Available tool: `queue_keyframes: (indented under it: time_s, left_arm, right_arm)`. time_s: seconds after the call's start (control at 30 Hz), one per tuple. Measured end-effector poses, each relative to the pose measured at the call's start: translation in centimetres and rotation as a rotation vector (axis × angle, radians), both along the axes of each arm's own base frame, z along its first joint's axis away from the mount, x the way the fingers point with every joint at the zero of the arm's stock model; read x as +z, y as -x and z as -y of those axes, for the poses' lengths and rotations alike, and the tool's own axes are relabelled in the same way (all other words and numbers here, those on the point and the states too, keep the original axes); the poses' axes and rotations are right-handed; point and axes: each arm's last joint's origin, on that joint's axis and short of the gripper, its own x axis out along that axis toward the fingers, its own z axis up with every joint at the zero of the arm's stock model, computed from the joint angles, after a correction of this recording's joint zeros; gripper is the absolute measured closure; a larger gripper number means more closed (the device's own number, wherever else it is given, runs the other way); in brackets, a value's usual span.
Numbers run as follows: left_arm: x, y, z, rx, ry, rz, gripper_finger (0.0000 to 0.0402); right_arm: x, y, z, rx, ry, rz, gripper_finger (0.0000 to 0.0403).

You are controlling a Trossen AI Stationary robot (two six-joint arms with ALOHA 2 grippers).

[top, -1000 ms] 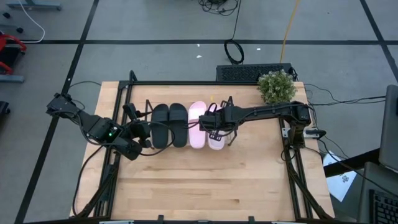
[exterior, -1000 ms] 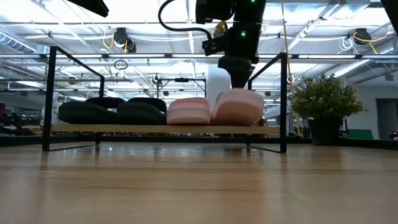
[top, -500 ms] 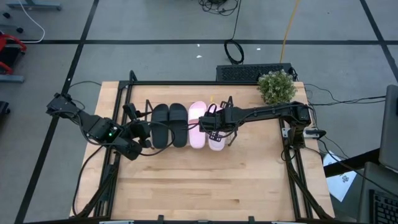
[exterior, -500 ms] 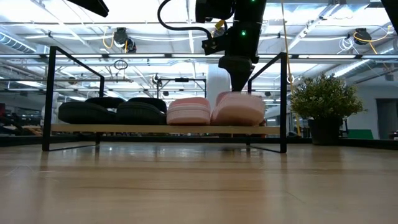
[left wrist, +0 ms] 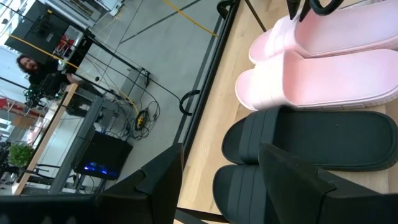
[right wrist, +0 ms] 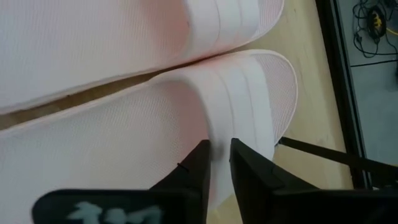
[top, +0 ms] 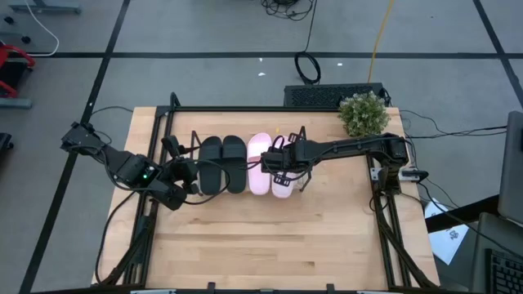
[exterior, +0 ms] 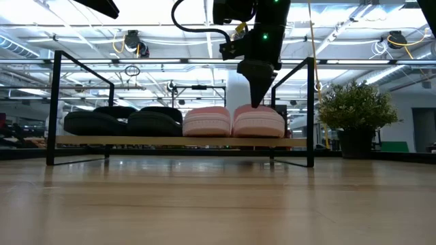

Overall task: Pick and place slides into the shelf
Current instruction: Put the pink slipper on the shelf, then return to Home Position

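Wooden and pale, the table [top: 270, 237] takes up most of the floor space, black-framed at its edges. Toward its twelve o'clock side sits the shelf [exterior: 293, 143], a light board between thin black wire ends, and all four slides are lined up on it. From nine o'clock to three o'clock they run: two black slides [top: 222, 163], then the first pink slide [top: 259, 163], then the second pink slide [exterior: 259, 121], each just beside the next. From table height the pink pair lie flat on the board, soles down.

At about one o'clock on the table stands a small potted plant [top: 364, 113], well apart from the shelf.

Reaching in from three o'clock, the right arm carries the right gripper [right wrist: 215, 163] down over the second pink slide. Its wrist camera shows the two dark fingers [right wrist: 193, 168] drawn nearly together, opening to let go of that slide's strap.

Over at nine o'clock, the left gripper [left wrist: 217, 180] waits just beside the black slides, its fingers partly open with nothing between them.

A white marking shows on the right gripper's body in its wrist view, but it is too blurred to read. No brand shows on any slide.
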Motion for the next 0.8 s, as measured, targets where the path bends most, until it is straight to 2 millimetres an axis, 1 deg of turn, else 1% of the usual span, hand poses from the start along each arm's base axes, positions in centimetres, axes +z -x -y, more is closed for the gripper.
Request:
queue_keyframes:
  time_s: [0.5,0.63,0.8]
  left_arm:
    - [0.0,0.0,0.0,0.000,0.000,0.000,0.0186]
    - [0.0,0.0,0.0,0.000,0.000,0.000,0.0186]
    - [0.0,0.0,0.0,-0.001,-0.001,-0.001,0.0186]
  right_arm:
    - [0.0,0.0,0.0,-0.016,-0.004,0.008,0.0274]
    - [0.2,0.0,0.0,-0.017,-0.005,0.019,0.0262]
    - [1.3,0.3,-0.1,-0.012,-0.022,0.068,0.0259]
